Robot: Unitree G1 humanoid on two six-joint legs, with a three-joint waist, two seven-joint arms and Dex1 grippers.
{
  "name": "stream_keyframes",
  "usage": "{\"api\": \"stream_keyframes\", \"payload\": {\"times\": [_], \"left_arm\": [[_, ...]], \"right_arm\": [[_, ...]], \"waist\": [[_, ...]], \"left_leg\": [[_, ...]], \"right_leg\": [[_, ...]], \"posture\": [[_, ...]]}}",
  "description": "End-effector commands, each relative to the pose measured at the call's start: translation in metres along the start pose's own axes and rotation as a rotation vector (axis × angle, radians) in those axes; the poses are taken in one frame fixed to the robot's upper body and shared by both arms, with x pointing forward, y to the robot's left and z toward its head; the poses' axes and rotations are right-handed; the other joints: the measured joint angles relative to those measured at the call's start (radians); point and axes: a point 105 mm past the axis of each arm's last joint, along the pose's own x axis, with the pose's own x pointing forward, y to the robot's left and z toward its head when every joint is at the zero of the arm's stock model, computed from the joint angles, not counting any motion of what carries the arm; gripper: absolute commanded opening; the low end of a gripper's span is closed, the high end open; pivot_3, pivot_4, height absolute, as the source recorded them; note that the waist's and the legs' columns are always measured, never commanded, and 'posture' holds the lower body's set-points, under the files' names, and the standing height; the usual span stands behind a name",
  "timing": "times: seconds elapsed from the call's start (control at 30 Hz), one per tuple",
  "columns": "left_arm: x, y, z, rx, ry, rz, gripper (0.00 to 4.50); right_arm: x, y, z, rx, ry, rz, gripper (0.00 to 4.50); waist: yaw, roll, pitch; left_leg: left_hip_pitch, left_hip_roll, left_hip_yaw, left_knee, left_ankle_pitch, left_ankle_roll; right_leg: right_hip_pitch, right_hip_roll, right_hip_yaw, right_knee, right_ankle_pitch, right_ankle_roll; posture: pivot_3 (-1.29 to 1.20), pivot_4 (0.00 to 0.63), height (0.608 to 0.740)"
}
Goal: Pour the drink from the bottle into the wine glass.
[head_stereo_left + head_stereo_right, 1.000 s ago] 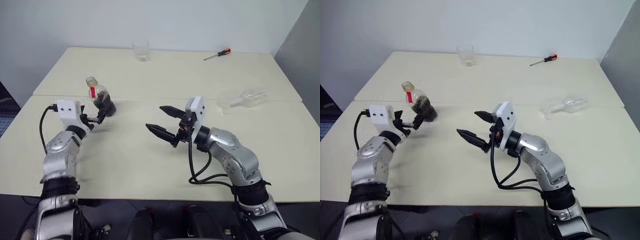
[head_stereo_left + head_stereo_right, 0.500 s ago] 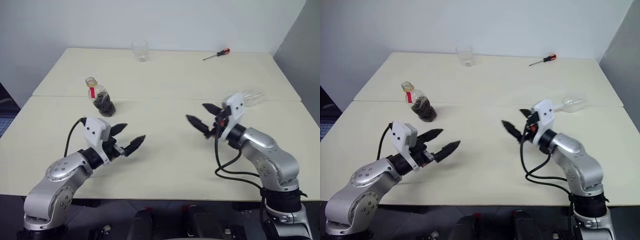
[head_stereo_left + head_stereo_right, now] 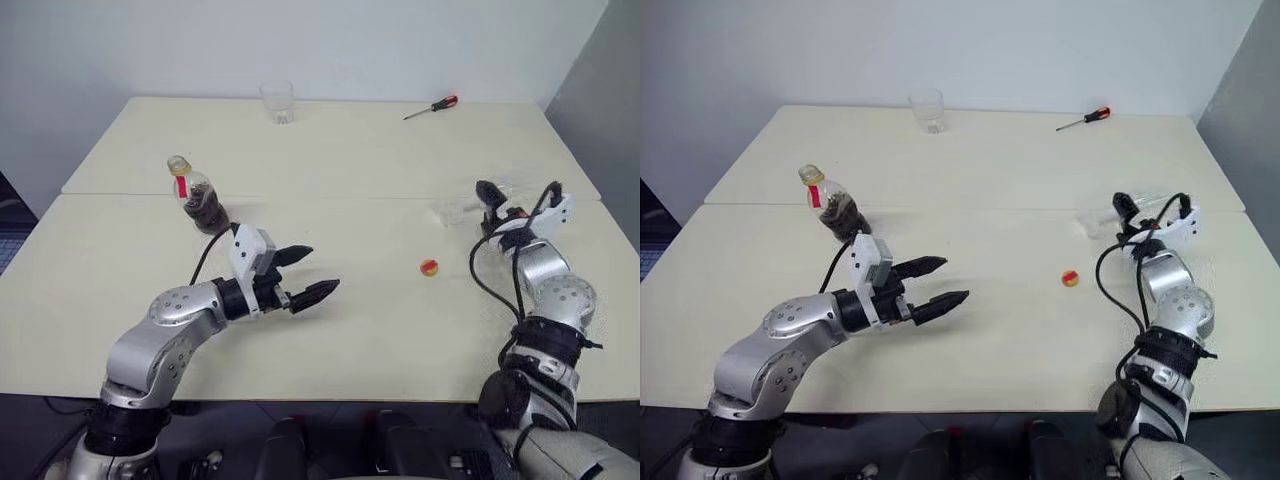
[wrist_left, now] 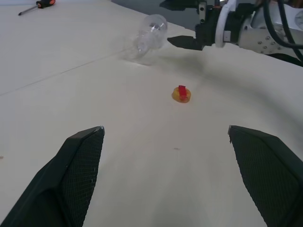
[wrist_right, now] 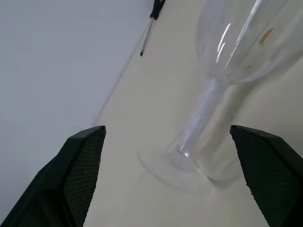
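Right end effector [image 3: 517, 190] open at toppled wine glass [image 4: 149, 35], table edge [image 3: 590, 185] near

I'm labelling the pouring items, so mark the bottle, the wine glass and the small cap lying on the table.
bottle [image 3: 205, 203], left eye view, on its dark bulbous base.
wine glass [image 5: 203, 109], right wrist view, on its stem.
cap [image 4: 182, 94], left wrist view, on its yellow top.
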Motion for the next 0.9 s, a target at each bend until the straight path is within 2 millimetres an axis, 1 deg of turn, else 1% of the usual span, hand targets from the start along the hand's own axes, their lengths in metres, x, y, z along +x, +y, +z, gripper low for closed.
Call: {"api": "stream_keyframes", "payload": {"times": [0.03,0.17,0.27,0.37,0.47,0.63,0.83,0.9], "left_arm": [[0.002,-0.005,0.007,0.052,-0.018,-0.052,4.46],[0.003,-0.008,0.006,0.057,-0.009,-0.085,4.46],[0.008,-0.008,0.006,0.065,-0.009,-0.101,4.46],[0.011,-0.009,0.008,0.072,-0.013,-0.121,4.46],[0.012,-0.011,0.009,0.077,-0.01,-0.143,4.46],[0.013,-0.011,0.012,0.083,-0.009,-0.154,4.46],[0.013,-0.011,0.012,0.082,-0.007,-0.159,4.46],[0.013,-0.011,0.012,0.082,-0.005,-0.16,4.5]], "right_arm": [[0.007,0.003,0.016,0.078,-0.049,0.015,4.5],[0.018,0.0,0.011,0.097,-0.033,0.003,4.5],[0.027,-0.006,-0.002,0.095,0.006,-0.006,4.5],[0.033,-0.005,-0.014,0.092,0.046,0.005,4.5],[0.04,-0.006,-0.02,0.071,0.066,0.001,4.5],[0.047,-0.012,-0.016,0.043,0.036,-0.025,4.5],[0.049,-0.02,-0.01,0.023,-0.002,-0.062,4.5],[0.049,-0.023,-0.009,0.019,-0.012,-0.073,4.11]], "waist": [[0.0,0.0,0.0],[-0.002,0.001,0.0],[-0.002,0.001,0.0],[-0.003,0.001,0.0],[-0.004,0.001,0.0],[-0.005,0.001,0.0],[-0.005,0.001,0.0],[-0.003,0.001,0.0]], "left_leg": [[0.0,0.0,0.0,0.0,0.0,0.0],[0.0,0.0,0.001,0.0,0.0,0.0],[0.0,0.0,0.001,0.0,0.0,0.001],[0.0,0.0,0.001,0.0,0.0,0.001],[0.0,0.0,0.001,0.0,0.0,0.001],[0.0,0.001,0.001,0.0,0.0,0.001],[0.0,0.0,0.001,0.0,0.0,0.001],[0.0,0.0,0.001,0.0,0.0,0.001]], "right_leg": [[0.0,0.0,0.0,0.0,0.0,0.0],[0.0,0.0,0.001,0.0,0.0,0.0],[0.0,0.0,0.001,0.0,0.0,0.0],[0.0,0.0,0.001,0.0,0.0,0.0],[0.0,0.0,0.001,0.0,0.0,0.0],[0.0,0.0,0.001,0.0,0.0,0.0],[0.0,0.0,0.001,0.0,0.0,0.0],[0.001,0.0,0.001,0.0,0.0,0.0]], "posture": [[0.0,0.15,0.74],[0.0,0.15,0.74],[0.0,0.15,0.74],[0.0,0.15,0.74],[0.0,0.15,0.74],[0.0,0.15,0.74],[0.0,0.15,0.74],[0.0,0.15,0.74]]}}
